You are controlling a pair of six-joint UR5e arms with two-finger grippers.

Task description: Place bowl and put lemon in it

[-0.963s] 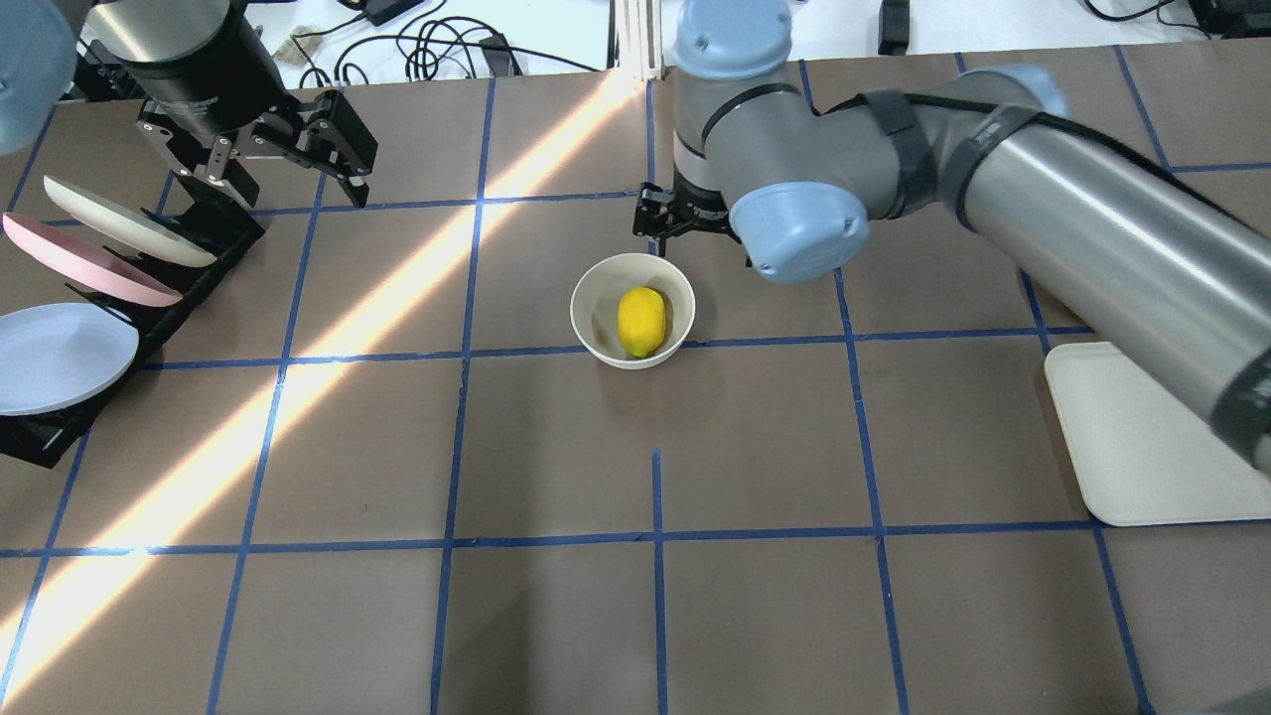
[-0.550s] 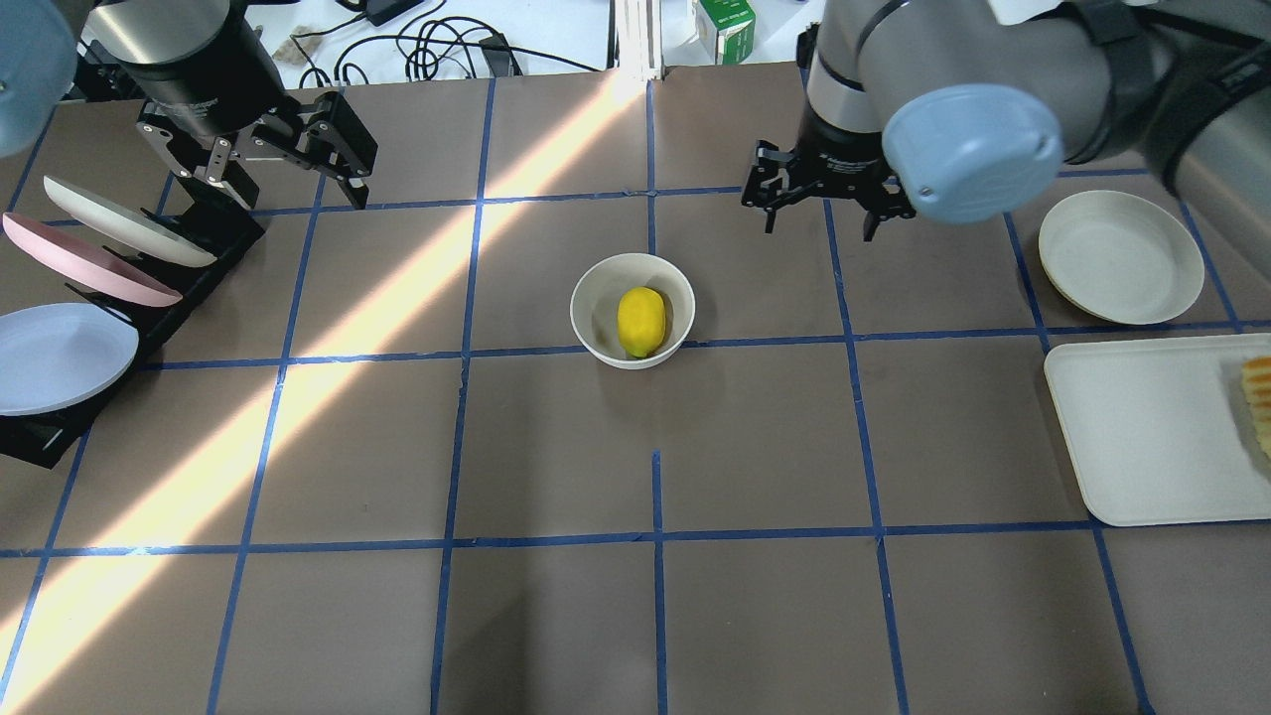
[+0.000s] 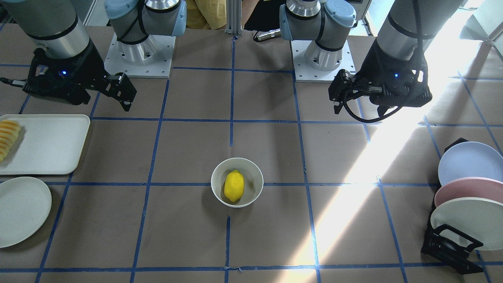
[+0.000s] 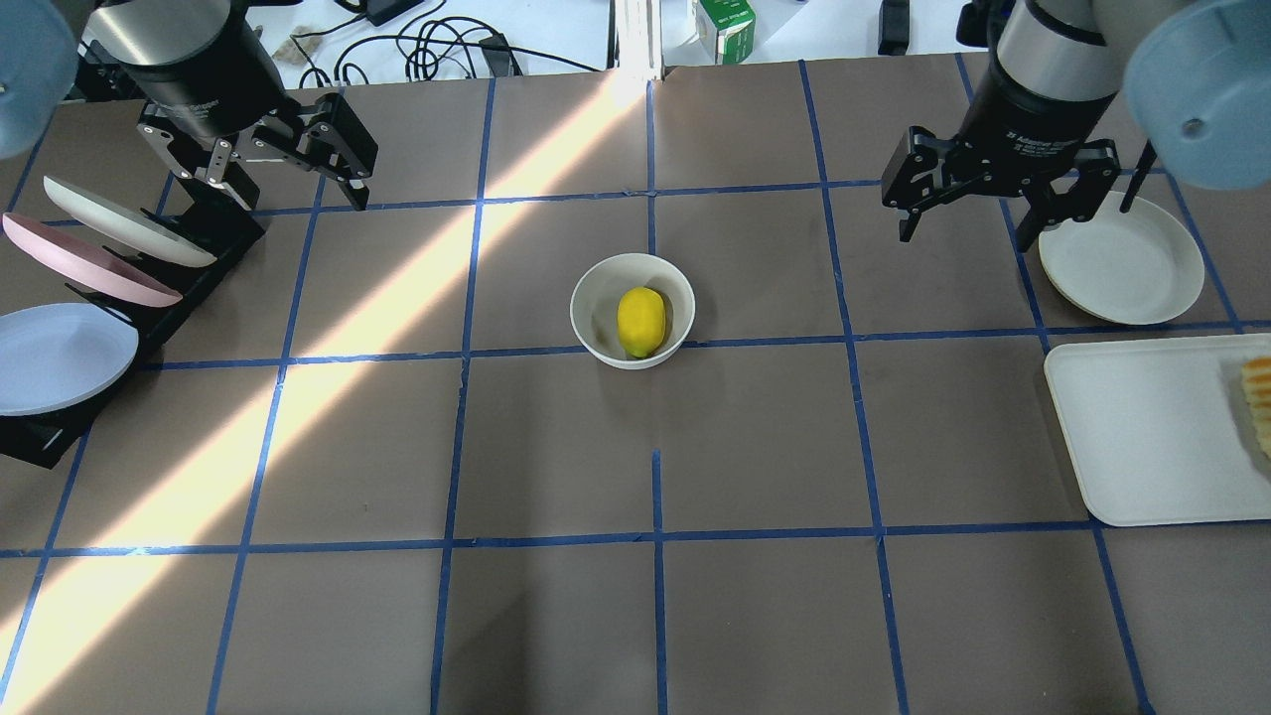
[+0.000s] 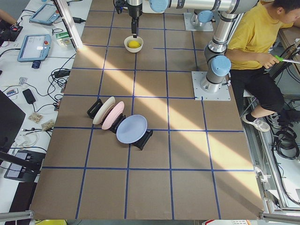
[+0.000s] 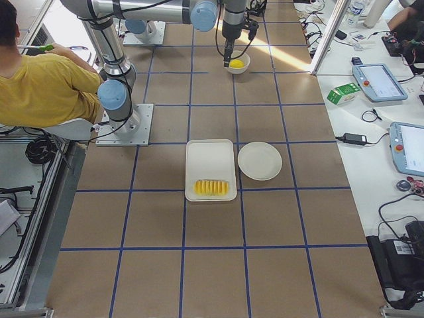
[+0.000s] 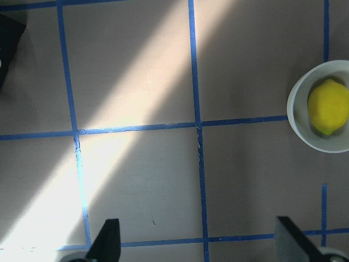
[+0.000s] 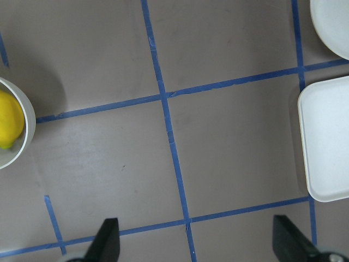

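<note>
Overhead exterior: R gripper [image 4: 969, 236] now farther from bowl [image 4: 588, 298], lemon [image 4: 640, 321] inside

Lemon [image 4: 640, 321] lying in off-white bowl [image 4: 594, 310] mid-counter [image 4: 755, 447], left pincer [image 4: 298, 194] spread wide by plate rack [image 4: 199, 248], right pincer [image 4: 968, 236] likewise spread (beside a cream plate [image 4: 1122, 263]), both well apart from bowl

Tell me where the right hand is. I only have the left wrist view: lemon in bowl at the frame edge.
Observer: The right hand is open and empty, off to the bowl's side, near a cream plate.
Operator: Anything else over there?
Observer: A white tray with sliced yellow food at one end.
Operator: Left hand near the rack?
Observer: The left hand is open and raised; the front view shows it apart from the plate rack.
</note>
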